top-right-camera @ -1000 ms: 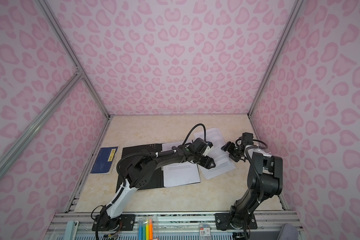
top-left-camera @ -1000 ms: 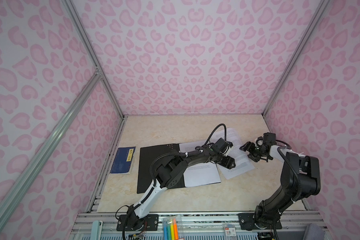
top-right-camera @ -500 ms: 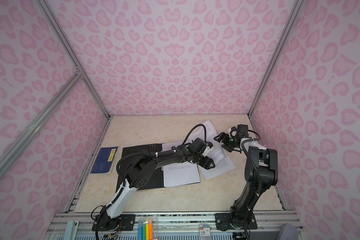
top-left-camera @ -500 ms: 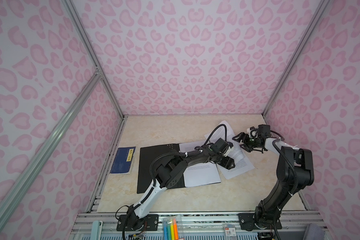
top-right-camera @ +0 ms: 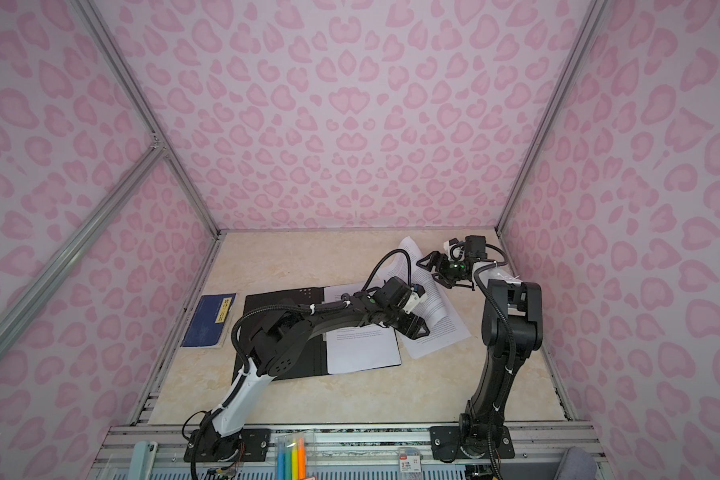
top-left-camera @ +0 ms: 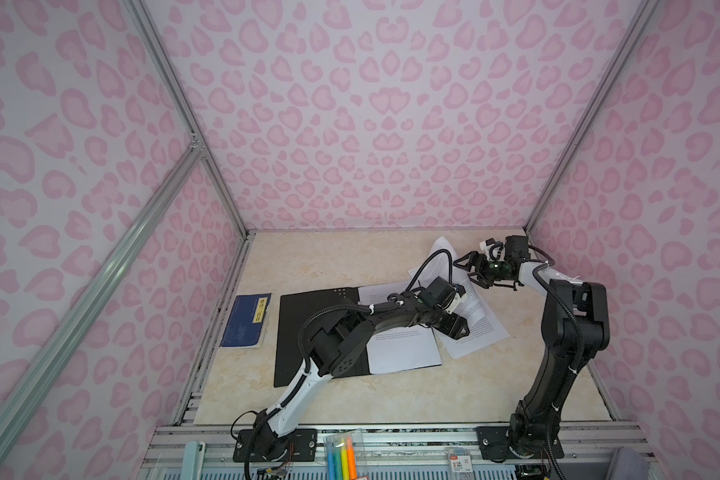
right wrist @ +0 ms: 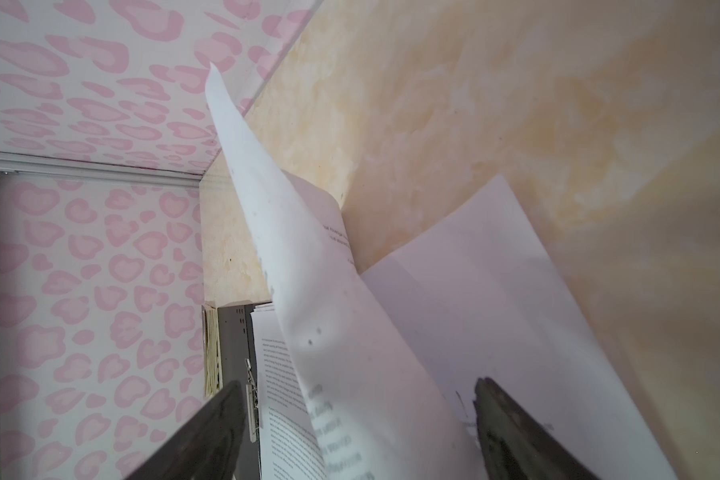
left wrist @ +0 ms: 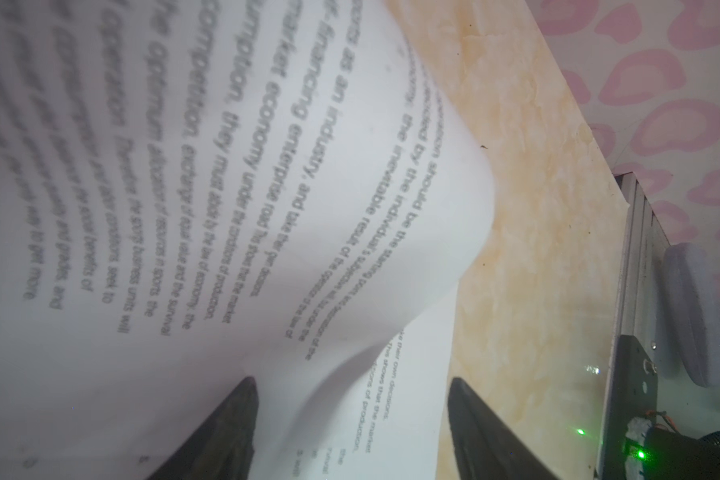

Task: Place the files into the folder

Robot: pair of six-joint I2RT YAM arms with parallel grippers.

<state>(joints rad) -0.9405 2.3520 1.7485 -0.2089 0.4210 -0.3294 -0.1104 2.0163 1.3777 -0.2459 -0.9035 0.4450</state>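
White sheet (right wrist: 308,291) has curled up inside my wide-open right gripper (right wrist: 358,382). My left gripper (left wrist: 350,379) is only partly open, with the printed sheet between its fingers.

"Market economy enterprise" on printed sheet (left wrist: 150,340)

- The left arm (top-left-camera: 391,320) hides the folder's (top-left-camera: 296,307) middle, centre of both top views.
- The booklet's (top-left-camera: 244,328) yellow label (top-left-camera: 261,309) is too small to read.
- Print on the files (left wrist: 100,166) blurs in the left wrist view.
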